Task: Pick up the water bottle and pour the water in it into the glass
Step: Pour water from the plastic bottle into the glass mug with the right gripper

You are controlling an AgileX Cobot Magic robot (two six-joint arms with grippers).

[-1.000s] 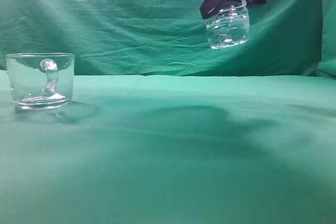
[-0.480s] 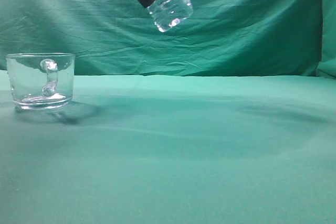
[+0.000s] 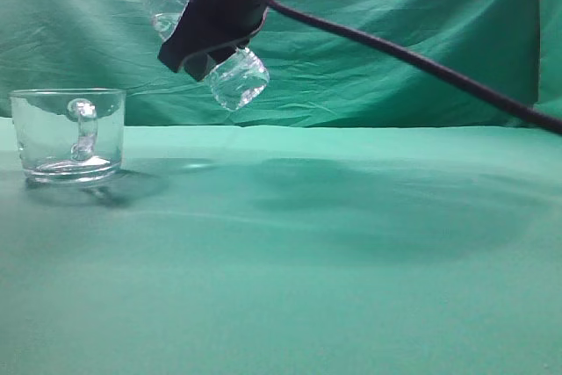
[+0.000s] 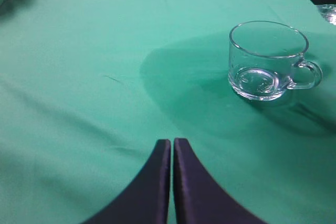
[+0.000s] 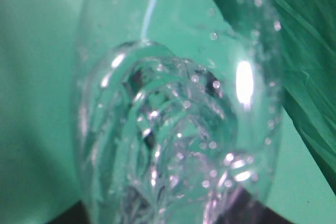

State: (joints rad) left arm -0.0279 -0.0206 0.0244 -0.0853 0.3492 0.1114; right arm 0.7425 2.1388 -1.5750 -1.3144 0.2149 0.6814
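We find the right gripper clamped around the middle of the water bottle, which it holds in the air, tilted with its base low to the right and its neck up toward the left. In our judgement this slant readies the mouth for the pour. The bottle hangs above the green cloth, up and to the right of the glass, not yet over its rim. The glass stands upright on the cloth, handle facing the exterior camera; whether it holds water we cannot tell. The left gripper has its fingers pressed together, grasping nothing, parked well apart from the glass, presumably clear of the pouring arm. A black cable trails off to the right.
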